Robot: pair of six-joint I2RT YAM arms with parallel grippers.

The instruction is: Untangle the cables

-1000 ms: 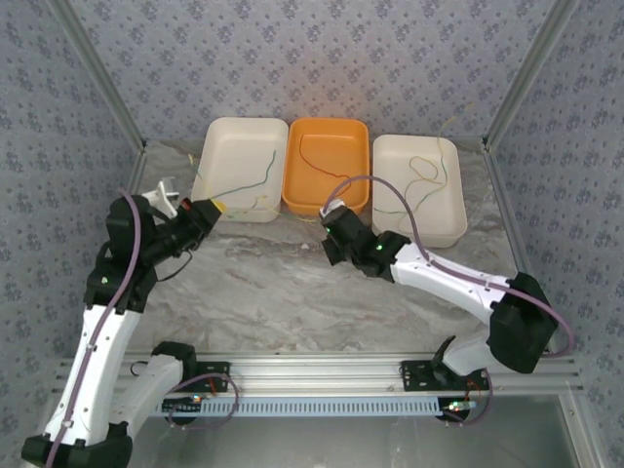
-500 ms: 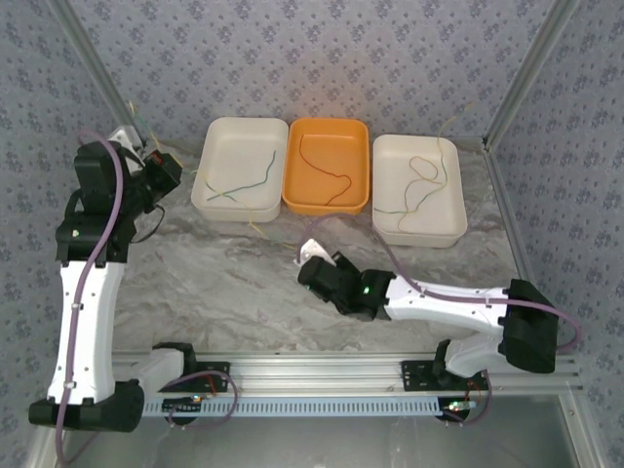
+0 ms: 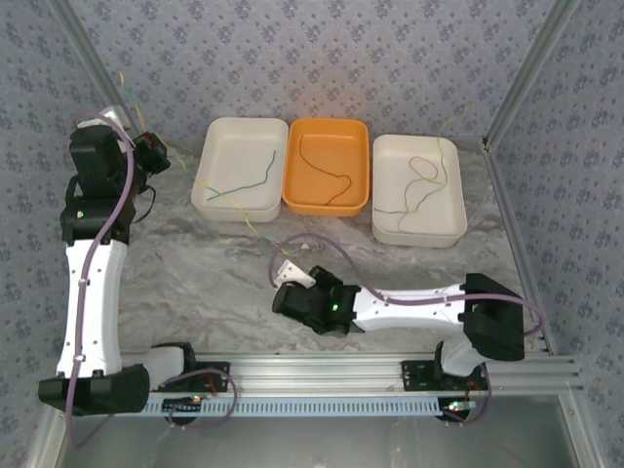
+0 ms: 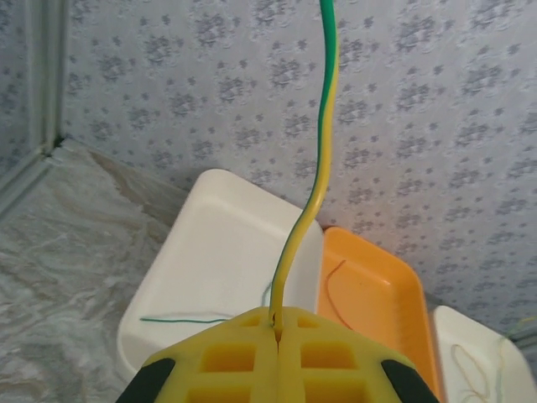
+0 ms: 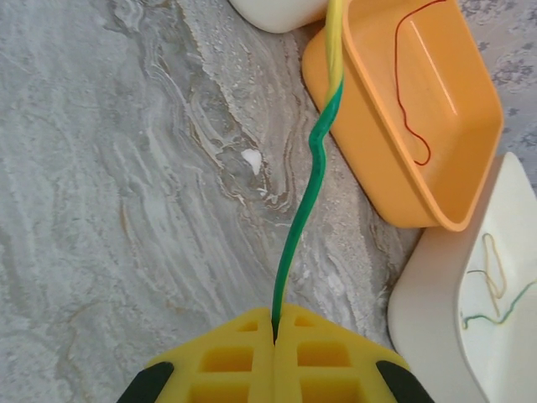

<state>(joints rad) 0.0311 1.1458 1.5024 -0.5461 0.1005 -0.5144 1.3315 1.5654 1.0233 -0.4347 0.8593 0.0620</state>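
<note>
**Arms swing apart, each with a two-tone wire pinched**

A second ago both grippers sat close together at the front edge of the trays. Now the left gripper (image 3: 153, 156) is lifted high and out to the side of the left white tray (image 3: 210, 132). The right gripper (image 3: 289, 280) is drawn back low over the marbled table (image 3: 214, 283), well short of the orange tray (image 3: 329, 121).

Both pairs of jaws are pressed together, each clamped on a thin wire. In the left wrist view the yellow-green wire (image 4: 312, 201) rises straight up out of the seam between the yellow pads, yellow at the jaws and green higher up. In the right wrist view the green-yellow wire (image 5: 306, 197) runs forward from the seam, green at the jaws and yellow further ahead, passing the corner of the orange tray. I cannot tell whether these are two ends of one wire or two separate wires.

The rest lies sorted ahead of the jaws:
- a dark green wire (image 3: 249, 185) in the left white tray
- a dark red wire (image 3: 322, 161) in the orange tray
- a yellow wire (image 3: 426, 171) and a light green wire (image 3: 403, 208) in the right white tray (image 3: 458, 195)

The widening pull looks like a draw to free the last strand, so the task seems near its end. The main risk is the thin wire slipping from a pinch.
</note>
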